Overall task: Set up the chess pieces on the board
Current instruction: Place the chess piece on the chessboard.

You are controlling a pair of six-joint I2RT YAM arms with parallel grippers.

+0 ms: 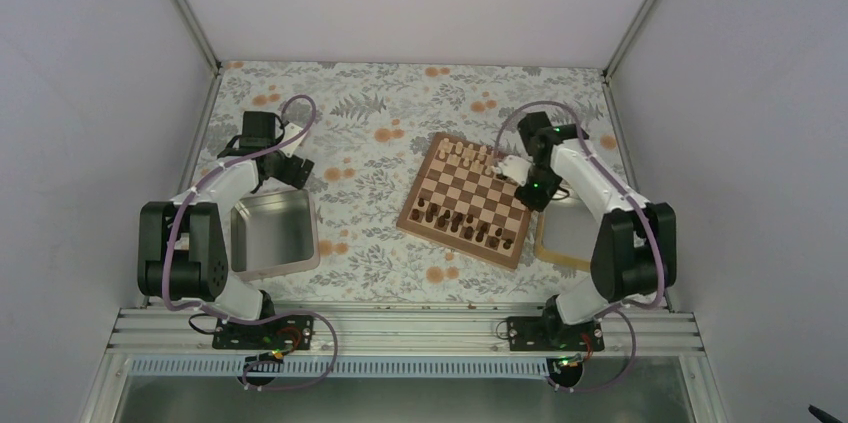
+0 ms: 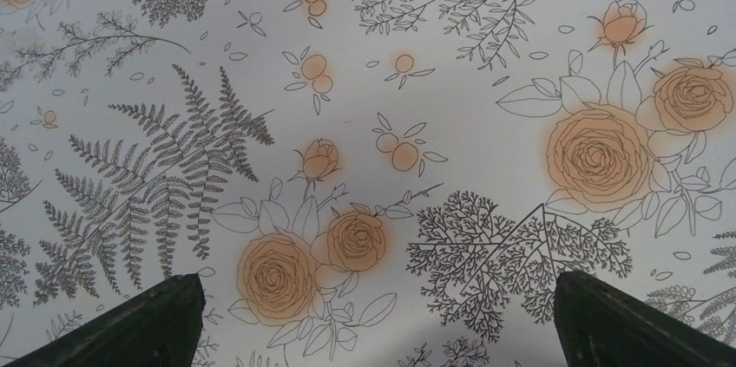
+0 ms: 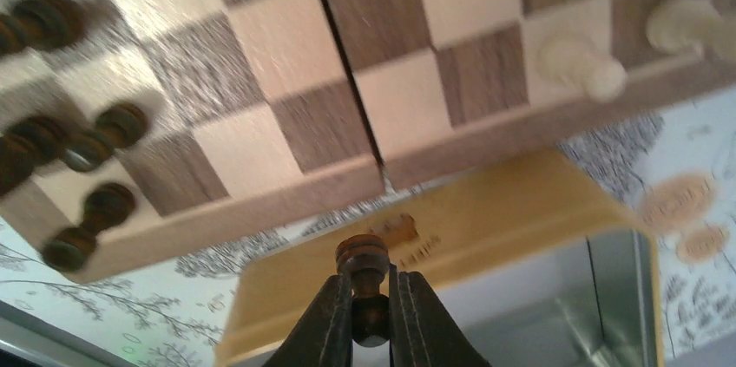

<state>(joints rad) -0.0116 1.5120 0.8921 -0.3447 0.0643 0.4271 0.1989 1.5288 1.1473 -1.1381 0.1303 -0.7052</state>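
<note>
The board [image 1: 466, 201] lies mid-table, with several dark brown chess pieces [image 1: 462, 224] along its near rows and pale pieces [image 1: 462, 152] along the far edge. My right gripper [image 3: 371, 298] is shut on a dark brown chess piece [image 3: 364, 285] and holds it in the air above the gold-rimmed metal tray [image 3: 486, 211], just off the board's right edge [image 3: 260, 211]. In the top view that gripper [image 1: 512, 169] is at the board's right edge. My left gripper [image 2: 373, 315] is open and empty above the flowered cloth; in the top view it [image 1: 296, 169] is far left of the board.
A grey metal tin [image 1: 272, 233] stands at the left, near the left arm. The gold-rimmed metal tray [image 1: 566, 235] lies right of the board, partly under the right arm. The flowered cloth [image 1: 360, 163] covers the table between the tin and the board.
</note>
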